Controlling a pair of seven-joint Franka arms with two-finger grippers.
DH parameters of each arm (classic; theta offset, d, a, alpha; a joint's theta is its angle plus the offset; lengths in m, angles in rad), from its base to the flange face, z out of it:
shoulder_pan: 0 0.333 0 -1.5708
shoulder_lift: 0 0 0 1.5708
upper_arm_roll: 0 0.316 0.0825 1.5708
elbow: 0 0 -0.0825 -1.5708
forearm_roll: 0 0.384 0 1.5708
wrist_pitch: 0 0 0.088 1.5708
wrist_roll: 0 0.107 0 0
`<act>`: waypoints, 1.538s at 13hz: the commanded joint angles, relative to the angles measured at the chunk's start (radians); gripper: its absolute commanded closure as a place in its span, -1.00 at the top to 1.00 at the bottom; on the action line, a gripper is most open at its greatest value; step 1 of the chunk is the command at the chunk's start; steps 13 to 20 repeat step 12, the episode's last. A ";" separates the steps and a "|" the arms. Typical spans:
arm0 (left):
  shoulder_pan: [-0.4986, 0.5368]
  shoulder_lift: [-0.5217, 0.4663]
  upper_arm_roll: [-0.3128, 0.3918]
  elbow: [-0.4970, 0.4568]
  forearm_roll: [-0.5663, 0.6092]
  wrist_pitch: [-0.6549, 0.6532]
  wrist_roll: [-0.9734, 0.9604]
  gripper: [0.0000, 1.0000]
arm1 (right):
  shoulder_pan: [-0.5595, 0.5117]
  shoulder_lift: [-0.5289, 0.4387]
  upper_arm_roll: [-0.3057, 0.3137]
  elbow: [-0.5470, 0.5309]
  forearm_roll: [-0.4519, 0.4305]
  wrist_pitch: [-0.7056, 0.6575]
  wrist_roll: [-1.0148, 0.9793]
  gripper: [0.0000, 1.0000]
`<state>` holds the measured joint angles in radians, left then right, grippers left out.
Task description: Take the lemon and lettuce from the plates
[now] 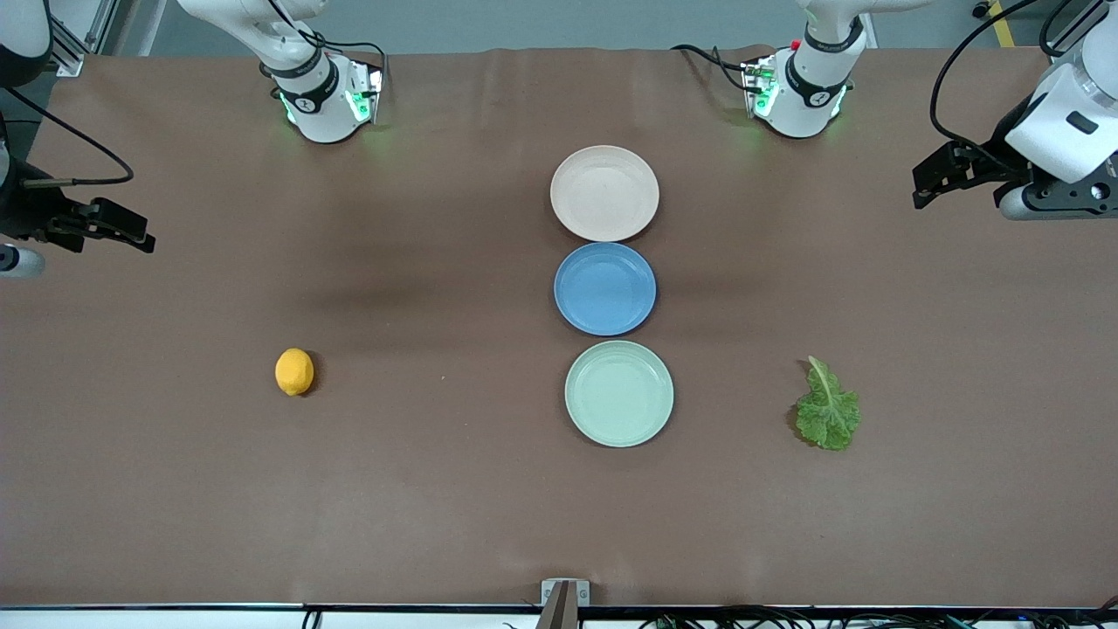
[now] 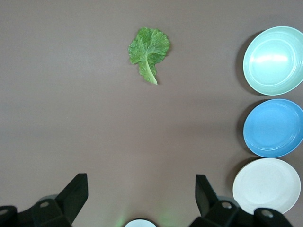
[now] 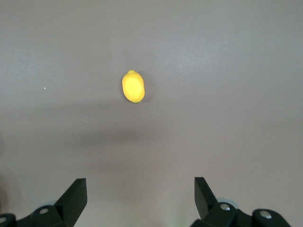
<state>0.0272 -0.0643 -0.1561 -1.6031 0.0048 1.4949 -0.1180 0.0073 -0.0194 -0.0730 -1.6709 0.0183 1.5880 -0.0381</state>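
The lemon (image 1: 294,371) lies on the bare brown table toward the right arm's end, not on a plate; it also shows in the right wrist view (image 3: 133,86). The lettuce (image 1: 827,411) lies on the table toward the left arm's end and shows in the left wrist view (image 2: 149,52). The beige-pink plate (image 1: 604,192) and the mint green plate (image 1: 618,393) are both empty. My left gripper (image 1: 921,185) (image 2: 141,179) is open and empty, up at its end of the table. My right gripper (image 1: 140,238) (image 3: 140,181) is open and empty at the other end.
An empty blue plate (image 1: 604,288) sits between the two pale plates, the three in a row at the table's middle. The arm bases (image 1: 327,96) (image 1: 799,87) stand at the table's edge farthest from the front camera.
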 commanded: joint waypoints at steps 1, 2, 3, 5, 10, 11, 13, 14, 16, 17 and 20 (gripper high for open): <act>0.005 -0.003 -0.002 0.015 -0.005 0.001 0.000 1.00 | -0.024 -0.054 0.022 -0.041 -0.015 0.001 0.004 1.00; 0.005 -0.003 -0.003 0.017 -0.005 -0.001 0.001 1.00 | -0.024 -0.059 0.022 -0.041 -0.015 -0.005 0.003 1.00; 0.007 -0.003 -0.002 0.026 -0.003 -0.002 0.004 1.00 | -0.024 -0.071 0.022 -0.041 -0.015 -0.006 0.003 1.00; 0.010 -0.003 -0.002 0.034 -0.003 -0.011 0.011 1.00 | -0.023 -0.074 0.022 -0.039 -0.015 -0.014 0.003 1.00; 0.010 0.000 0.001 0.049 -0.003 -0.021 0.000 1.00 | -0.023 -0.083 0.022 -0.039 -0.014 -0.019 0.003 1.00; 0.010 0.000 0.004 0.049 -0.005 -0.021 0.000 1.00 | -0.023 -0.082 0.022 -0.039 -0.014 -0.017 0.003 1.00; 0.010 0.000 0.006 0.048 -0.005 -0.021 0.000 1.00 | -0.023 -0.082 0.022 -0.039 -0.014 -0.014 0.003 1.00; 0.010 0.000 0.006 0.048 -0.005 -0.021 0.000 1.00 | -0.023 -0.082 0.022 -0.039 -0.014 -0.014 0.003 1.00; 0.010 0.000 0.006 0.048 -0.005 -0.021 0.000 1.00 | -0.023 -0.082 0.022 -0.039 -0.014 -0.014 0.003 1.00; 0.010 0.000 0.006 0.048 -0.005 -0.021 0.000 1.00 | -0.023 -0.082 0.022 -0.039 -0.014 -0.014 0.003 1.00; 0.010 0.000 0.006 0.048 -0.005 -0.021 0.000 1.00 | -0.023 -0.082 0.022 -0.039 -0.014 -0.014 0.003 1.00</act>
